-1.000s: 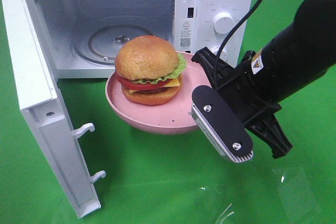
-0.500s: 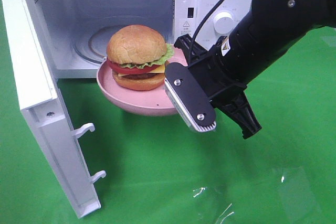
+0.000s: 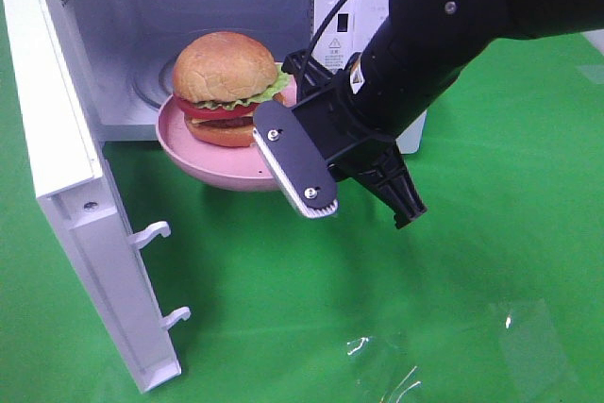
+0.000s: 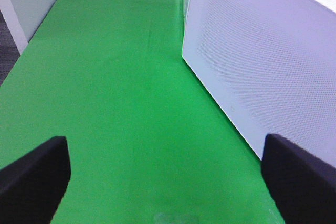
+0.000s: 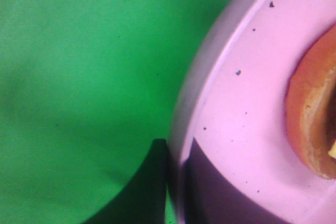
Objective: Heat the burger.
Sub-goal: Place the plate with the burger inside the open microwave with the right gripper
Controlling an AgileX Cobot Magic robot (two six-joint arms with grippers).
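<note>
At the far left, the microwave door (image 3: 66,158) is hanging wide open over the green table (image 3: 283,309). The left end effector (image 4: 165,182) is hovering with its jaws spread wide and nothing between them, and a white perforated panel (image 4: 262,51) of the microwave is standing just beside it. The burger (image 3: 226,73) is sitting on the pink speckled plate (image 3: 198,150), which is hanging at the mouth of the microwave (image 3: 189,7), above the table. Further right, the right end effector (image 3: 291,92) is pinching the plate's rim, jaws clamped tight on it
</note>
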